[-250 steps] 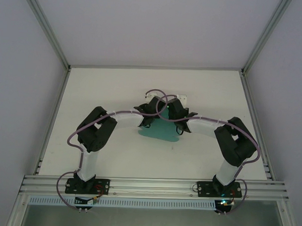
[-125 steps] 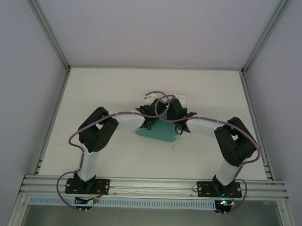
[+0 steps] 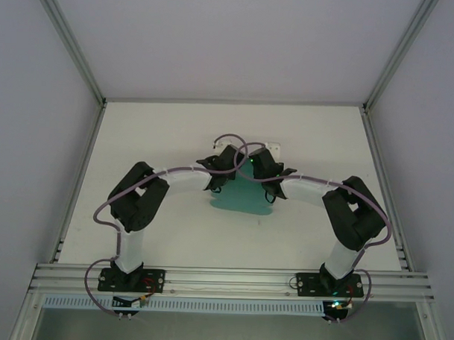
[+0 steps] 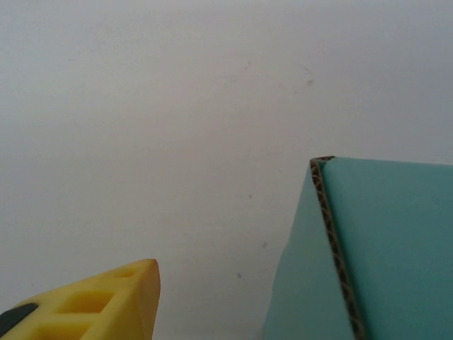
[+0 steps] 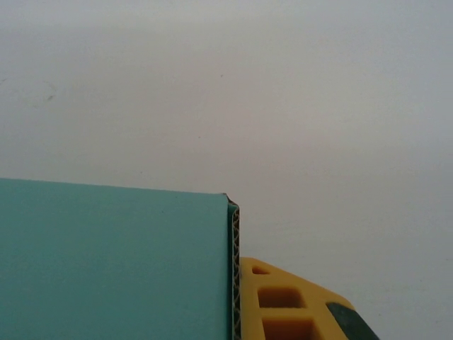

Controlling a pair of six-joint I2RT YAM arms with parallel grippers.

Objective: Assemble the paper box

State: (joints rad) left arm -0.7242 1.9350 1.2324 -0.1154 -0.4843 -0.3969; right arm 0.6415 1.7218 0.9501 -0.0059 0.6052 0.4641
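Left tool (image 3: pixel 221 168): spread, its yellow finger (image 4: pixel 106 301) standing clear of the card's corrugated edge. Paper box (image 3: pixel 244 202): teal card at the middle of the white bench (image 3: pixel 161 130), between the two tools. Right tool (image 3: pixel 258 169): pinching the paper box, its yellow finger (image 5: pixel 283 304) pressed against the card's edge.

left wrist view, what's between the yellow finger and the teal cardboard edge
Nothing: in the left wrist view, bare white tabletop lies between the yellow plastic finger and the teal corrugated-card paper box.
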